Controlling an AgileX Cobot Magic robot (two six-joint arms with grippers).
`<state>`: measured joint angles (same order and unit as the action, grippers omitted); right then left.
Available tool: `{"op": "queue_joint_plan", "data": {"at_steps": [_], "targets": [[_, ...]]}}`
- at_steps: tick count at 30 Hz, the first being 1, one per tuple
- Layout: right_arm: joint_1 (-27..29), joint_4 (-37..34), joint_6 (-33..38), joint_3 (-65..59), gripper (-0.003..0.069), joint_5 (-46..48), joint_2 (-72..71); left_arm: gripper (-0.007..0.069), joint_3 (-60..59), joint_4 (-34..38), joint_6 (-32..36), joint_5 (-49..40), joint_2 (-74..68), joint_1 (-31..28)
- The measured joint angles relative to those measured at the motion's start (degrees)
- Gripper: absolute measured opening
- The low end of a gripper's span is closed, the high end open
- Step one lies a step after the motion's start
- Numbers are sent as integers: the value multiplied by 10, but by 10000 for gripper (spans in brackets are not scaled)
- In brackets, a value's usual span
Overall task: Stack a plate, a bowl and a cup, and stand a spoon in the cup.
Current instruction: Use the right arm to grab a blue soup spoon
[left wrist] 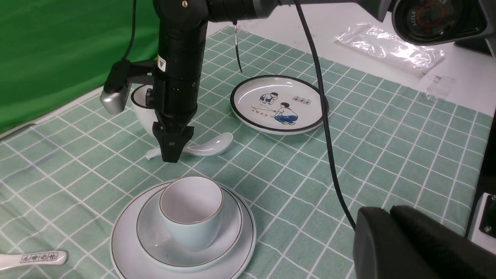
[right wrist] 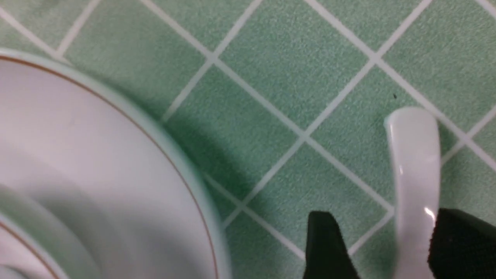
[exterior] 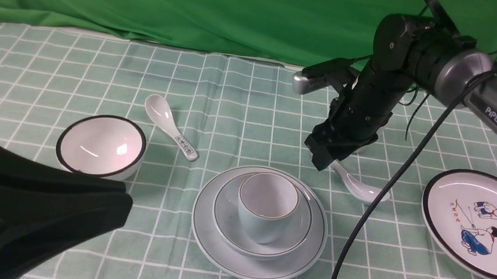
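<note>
3 of 4 pieces look placed: cup point(exterior: 266, 211) sits upright in bowl point(exterior: 257, 248), bowl on plate point(exterior: 254, 266), stack mid-bench. Spoon point(exterior: 362, 188) is the open item. It lies flat on the cloth just right of the stack and a bit beyond it, scoop end toward the cartoon plate point(exterior: 482, 226).

Right hand point(exterior: 321, 162) is down over the handle with its fingers point(right wrist: 325, 248) apart, 1 on each side. Nothing is clamped yet. In the right wrist view 1 finger sits close against the handle and the other has a clear gap, so the hand looks off-centre.

My read for the grasp:
- Centre over the handle before closing, otherwise the near finger probably shoves the spoon sideways across the cloth.
- Get the pads low enough to catch the handle's sides, not its rounded top.
- Glazed ceramic is slick, so close firmly and lift straight up.
- Then tip the scoop end down, lower it into the cup and let the handle lean on the rim.
- Go in gently. The cup only rests loose in the bowl and could tip if nudged.

Left hand point(exterior: 122, 211) is closed and empty, held high at near-left, well apart from the stack. Ignore the marked spoon point(exterior: 170, 133) by the black-rimmed bowl point(exterior: 102, 145).
</note>
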<state>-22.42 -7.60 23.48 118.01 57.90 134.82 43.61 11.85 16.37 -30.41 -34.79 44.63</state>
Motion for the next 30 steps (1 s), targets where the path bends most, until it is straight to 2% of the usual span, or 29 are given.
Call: {"op": "queue_joint_plan", "data": {"at_steps": [14, 21, 30], "targets": [[0, 14, 0, 5, 398, -5, 14, 11, 0, 1, 0, 0, 0, 0], [-1, 9, -4, 5, 435, -4, 17, 11, 0, 1, 0, 0, 0, 0], [-1, 10, -4, 6, 437, -3, 20, 12, 0, 1, 0, 0, 0, 0]]}}
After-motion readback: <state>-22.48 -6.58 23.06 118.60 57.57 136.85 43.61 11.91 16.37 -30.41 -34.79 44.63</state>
